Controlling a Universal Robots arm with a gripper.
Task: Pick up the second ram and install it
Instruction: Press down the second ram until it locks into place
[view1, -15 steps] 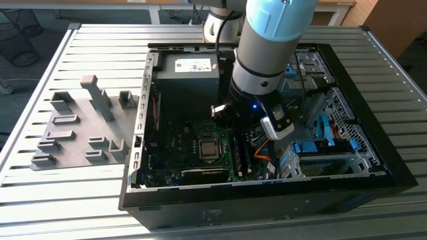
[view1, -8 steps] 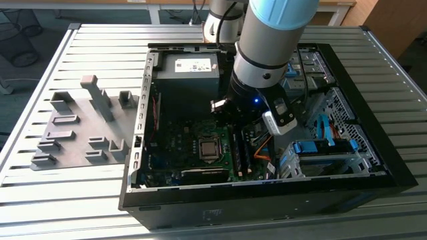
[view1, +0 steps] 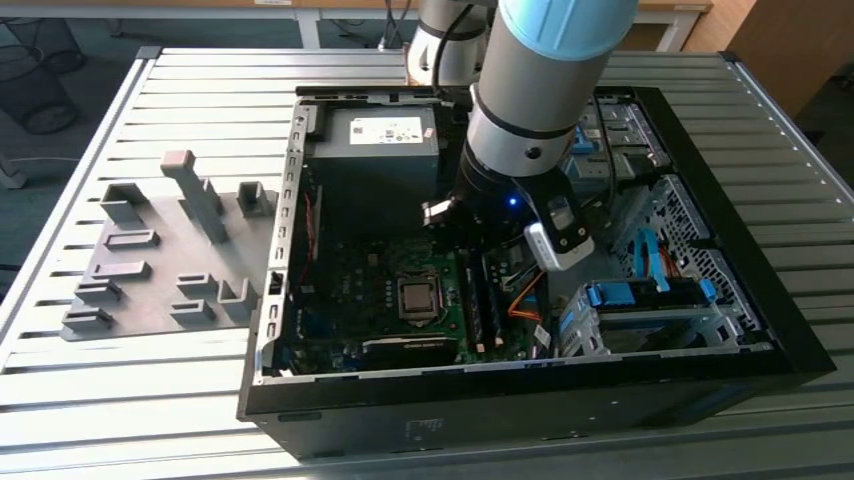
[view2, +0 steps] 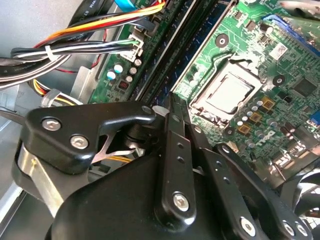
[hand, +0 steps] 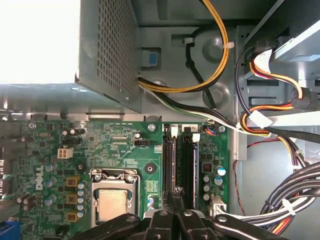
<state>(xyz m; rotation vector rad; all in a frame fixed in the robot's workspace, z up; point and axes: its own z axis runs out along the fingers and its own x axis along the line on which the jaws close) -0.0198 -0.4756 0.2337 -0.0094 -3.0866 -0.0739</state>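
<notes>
The fingers (hand: 172, 197) sit pressed narrowly together above the memory slots (hand: 182, 165) of the motherboard (hand: 125, 165); they do not pinch the second ram, and no blue-green stick is clearly visible between them. The arm (view1: 534, 120) reaches down into the open computer case (view1: 747, 360) (beside the processor socket (view2: 227, 95)). Grey fixture blocks (view1: 174, 250) lie on the slatted surface (view1: 80, 400).

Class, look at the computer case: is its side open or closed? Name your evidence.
Open. In the exterior view the computer case has no side cover, so the motherboard is exposed.
</notes>
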